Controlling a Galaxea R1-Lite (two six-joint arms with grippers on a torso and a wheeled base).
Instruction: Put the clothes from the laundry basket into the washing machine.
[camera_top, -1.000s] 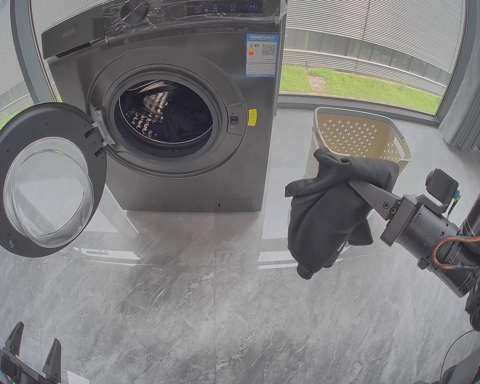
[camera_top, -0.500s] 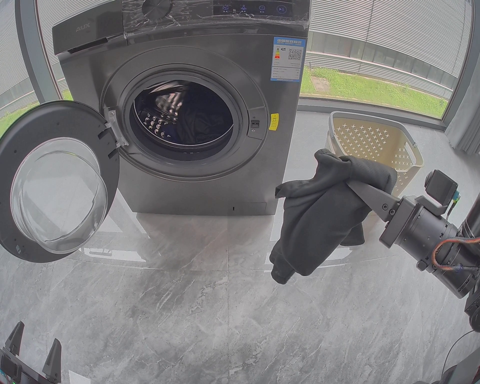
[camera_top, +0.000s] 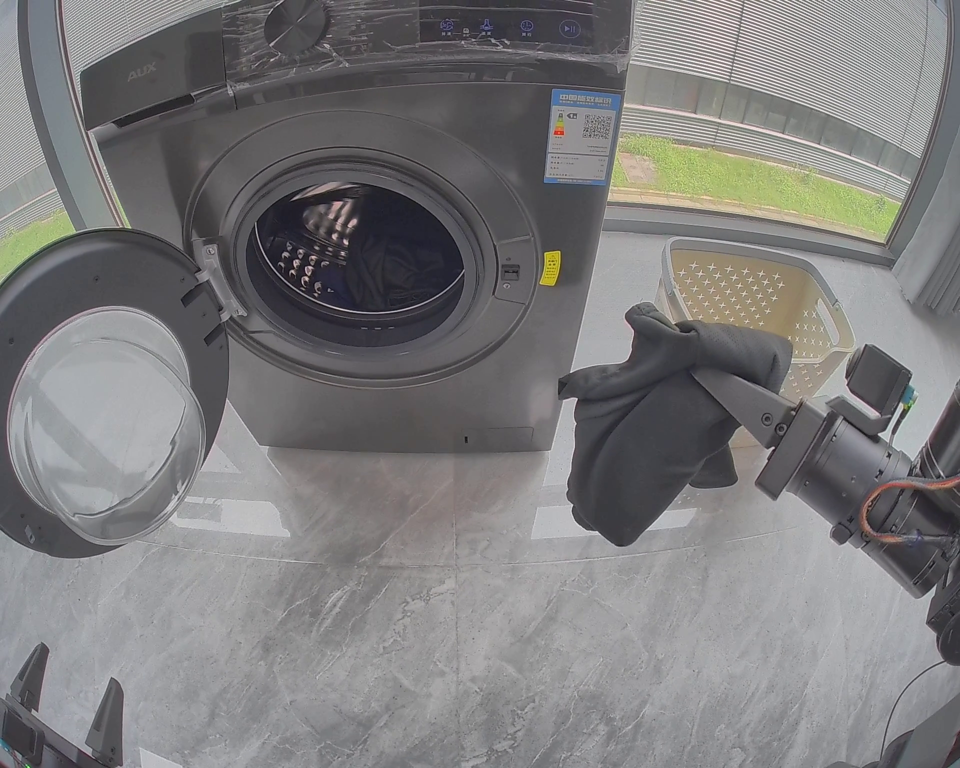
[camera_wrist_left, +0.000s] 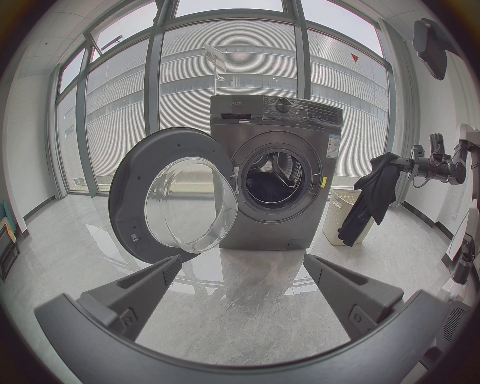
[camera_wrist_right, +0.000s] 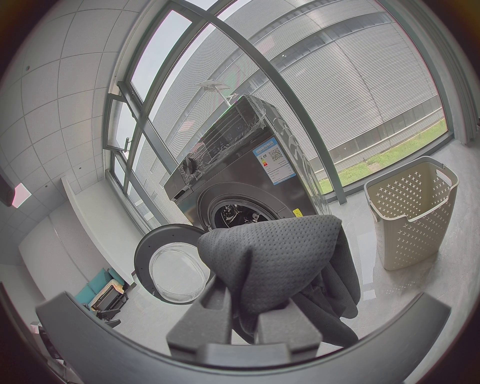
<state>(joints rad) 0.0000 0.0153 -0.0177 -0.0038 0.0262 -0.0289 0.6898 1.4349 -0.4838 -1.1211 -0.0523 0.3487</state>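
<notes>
Carry step in hand: the right gripper (camera_top: 706, 378) is clamped on a dark garment (camera_top: 640, 440), clear of the basket (camera_top: 750, 246) just beyond the fingers. The drum (camera_top: 360, 265) gapes well off to the gripper's left, door (camera_top: 100, 400) swung wide. The garment drapes over the fingertips and hangs below them, long axis vertical, loose end pointing at the floor, one flap poking toward the washer (camera_top: 400, 420). Next, I'd say, it needs a swing left to line the bundle up with the opening, then a push inside before letting go; the left gripper (camera_top: 67, 695) sits low, fingers spread, holding nothing.
</notes>
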